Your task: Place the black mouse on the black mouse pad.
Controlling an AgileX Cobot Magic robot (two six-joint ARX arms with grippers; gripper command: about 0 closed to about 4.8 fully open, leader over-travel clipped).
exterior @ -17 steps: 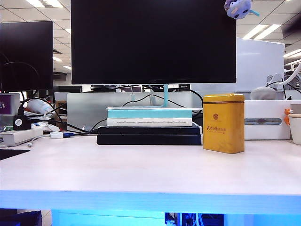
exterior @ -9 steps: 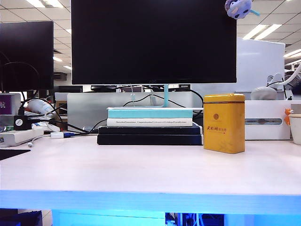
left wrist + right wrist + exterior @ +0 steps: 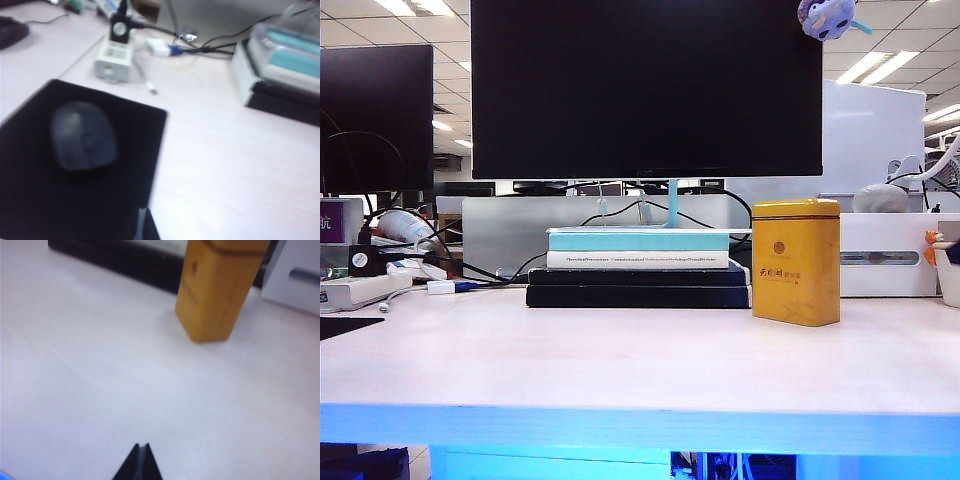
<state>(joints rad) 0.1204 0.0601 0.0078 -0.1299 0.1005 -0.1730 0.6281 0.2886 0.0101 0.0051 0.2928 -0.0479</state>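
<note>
The black mouse (image 3: 82,137) lies on the black mouse pad (image 3: 130,150) in the left wrist view, well apart from any finger. My left gripper (image 3: 142,212) hovers over the pad's near edge, shut and empty. In the exterior view only a pointed corner of the mouse pad (image 3: 345,325) shows at the far left; the mouse and both grippers are out of that view. My right gripper (image 3: 141,446) is shut and empty above bare table, some way short of the yellow tin (image 3: 220,287).
A stack of books on black slabs (image 3: 638,268) stands under the monitor (image 3: 645,88). The yellow tin (image 3: 796,261) stands to its right, beside a white box (image 3: 890,255). A power strip with cables (image 3: 114,60) lies beyond the pad.
Nothing has moved in the exterior view; neither arm appears in it.
</note>
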